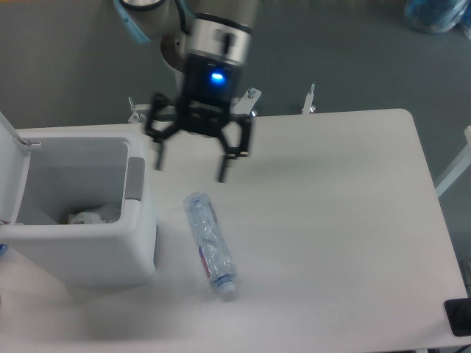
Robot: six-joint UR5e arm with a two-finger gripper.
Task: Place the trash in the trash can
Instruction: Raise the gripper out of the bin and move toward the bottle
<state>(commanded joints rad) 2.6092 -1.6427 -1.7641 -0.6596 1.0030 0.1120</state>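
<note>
A white table (331, 220) seen from above. At its left edge stands a boxy white-grey trash can (96, 246) with its flip lid (9, 173) swung up and open on the far left side and a darker grey panel (134, 179) on its right rim. Inside, at the bottom, lies a crumpled clear plastic wrapper (92, 217). Just right of the can, not touching it, a crushed clear plastic bottle (210, 244) with a blue-red label lies flat on the table, its white cap (226, 292) pointing toward the near edge. Above the bottle's far end hangs the robot's black gripper (190, 168), a blue light glowing on its body, its two fingers spread wide apart and holding nothing.
</note>
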